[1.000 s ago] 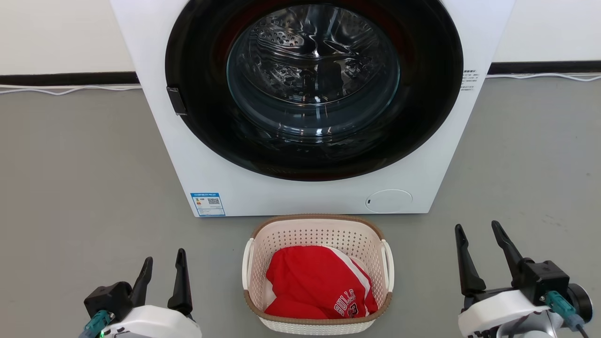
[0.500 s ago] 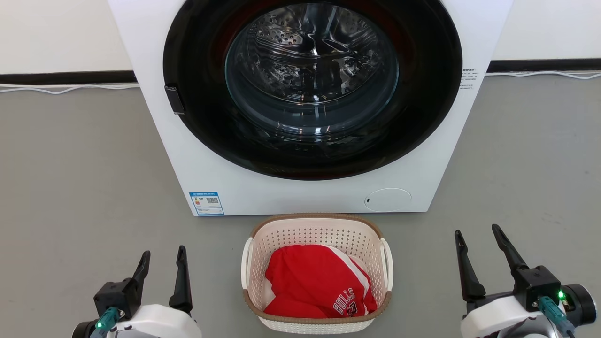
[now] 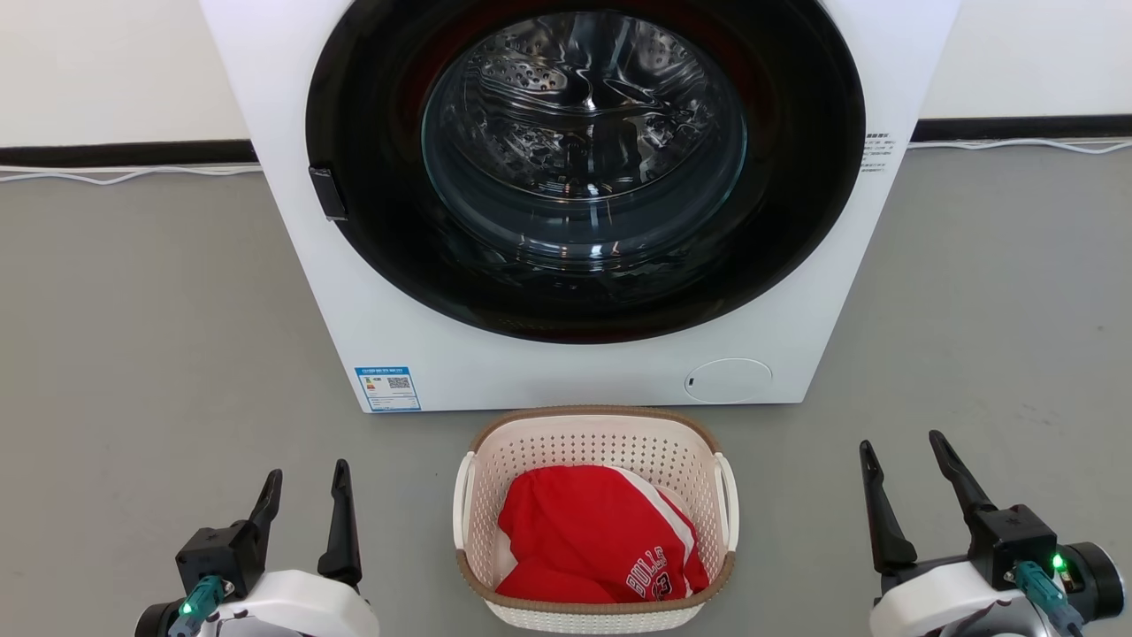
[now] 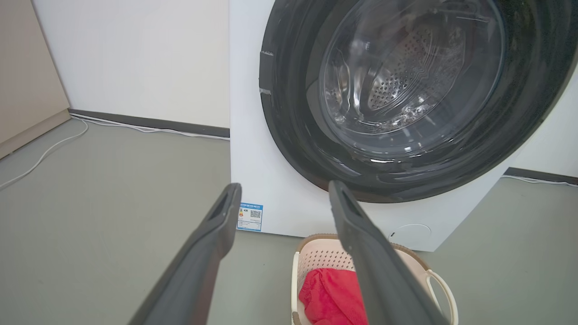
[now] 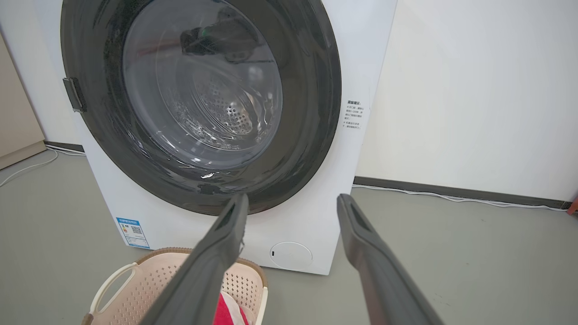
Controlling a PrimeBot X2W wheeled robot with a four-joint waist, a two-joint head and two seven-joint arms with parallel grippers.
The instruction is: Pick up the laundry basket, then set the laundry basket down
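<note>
Left gripper [image 3: 307,473]: lower left of the head view. Fingers spread wide and pointing up the frame, nothing between them. Right gripper [image 3: 901,442]: lower right. Fingers likewise spread wide and empty, tips slightly higher in the frame than the left pair. Neither gripper touches the basket.

Laundry basket [image 3: 592,414]: bottom centre of the head view, between the two grippers and well apart from each. It stands upright on the grey floor [image 3: 133,354], with a white handle on its left side and another on its right. Inside is a red garment [image 3: 584,531] with white trim and lettering.

In the left wrist view the basket sits at bottom centre-right, partly behind the right-hand finger. In the right wrist view it sits at bottom left, partly behind the left-hand finger.

Washer [image 3: 371,292]: white, upper centre, just behind the basket. The steel drum shows through the round, dark-rimmed door glass. A blue label [image 3: 387,389] is at the lower left of its front. A white cable [image 3: 88,174] runs along the dark baseboard at the upper left and upper right.
</note>
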